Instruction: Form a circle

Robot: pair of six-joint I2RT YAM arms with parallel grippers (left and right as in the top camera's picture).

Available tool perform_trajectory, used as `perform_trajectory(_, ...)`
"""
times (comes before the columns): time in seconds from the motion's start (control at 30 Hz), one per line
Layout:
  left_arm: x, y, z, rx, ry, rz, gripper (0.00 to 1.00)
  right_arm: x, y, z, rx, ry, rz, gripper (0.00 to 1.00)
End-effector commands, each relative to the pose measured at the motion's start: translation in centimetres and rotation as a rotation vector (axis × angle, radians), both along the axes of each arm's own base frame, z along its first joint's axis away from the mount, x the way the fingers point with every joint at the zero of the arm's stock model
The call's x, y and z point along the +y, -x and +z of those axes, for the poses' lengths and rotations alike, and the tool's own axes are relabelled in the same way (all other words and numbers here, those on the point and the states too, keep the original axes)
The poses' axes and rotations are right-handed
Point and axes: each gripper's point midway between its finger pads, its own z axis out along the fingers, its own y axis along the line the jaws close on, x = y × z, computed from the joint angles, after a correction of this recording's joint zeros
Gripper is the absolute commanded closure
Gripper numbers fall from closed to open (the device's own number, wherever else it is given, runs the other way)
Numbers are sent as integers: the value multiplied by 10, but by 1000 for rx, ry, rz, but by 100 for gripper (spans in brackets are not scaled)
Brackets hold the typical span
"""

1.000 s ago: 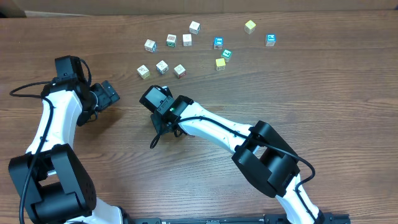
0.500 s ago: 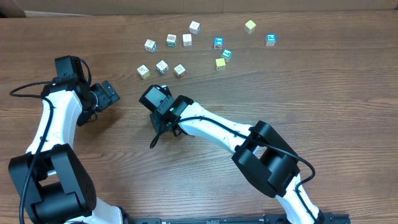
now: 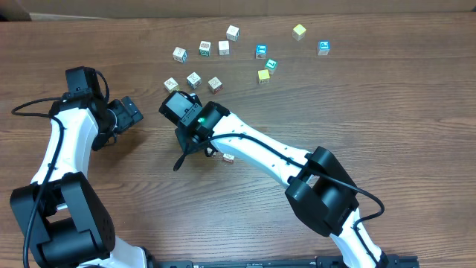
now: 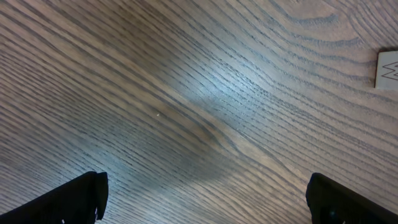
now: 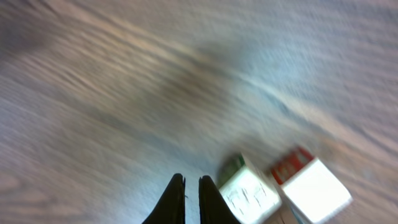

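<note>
Overhead view. The right arm (image 3: 245, 145) has swung its wrist toward the upper left of the frame, closer to the scattered cubes (image 3: 215, 84), and its elbow has shifted slightly right. A small pale cube (image 3: 228, 158), unseen earlier, now lies exposed on the table (image 3: 387, 112) just below the forearm.

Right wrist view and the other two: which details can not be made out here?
- Right wrist view: motion blur makes the prints on the two near cubes unreadable.
- Left wrist view: one cube is cut off by the right edge.
- Overhead: the prints on the scattered cubes are too small.
</note>
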Motion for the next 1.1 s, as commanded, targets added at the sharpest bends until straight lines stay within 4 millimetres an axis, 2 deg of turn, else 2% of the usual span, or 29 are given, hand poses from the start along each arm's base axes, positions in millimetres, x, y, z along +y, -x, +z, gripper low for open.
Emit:
perform_trajectory(0.0,-2,-1,-1,1,10,2,0,-11,-3,23,-6,2,-21,93)
perform_trajectory(0.2,-2,-1,-1,1,10,2,1,-42,17,14,90,121,-30,95)
perform_trajectory(0.3,-2,-1,-1,1,10,2,0,-48,22,13,110,145,-30,95)
perform_trajectory(0.6,-2,-1,-1,1,10,2,1,-44,31,1,159,118,-17,94)
perform_trajectory(0.9,-1,-1,-1,1,10,3,0,-42,31,-1,159,111,-16,84)
perform_trajectory(1.07,-2,-1,-1,1,10,2,0,-43,32,-1,165,109,-45,83)
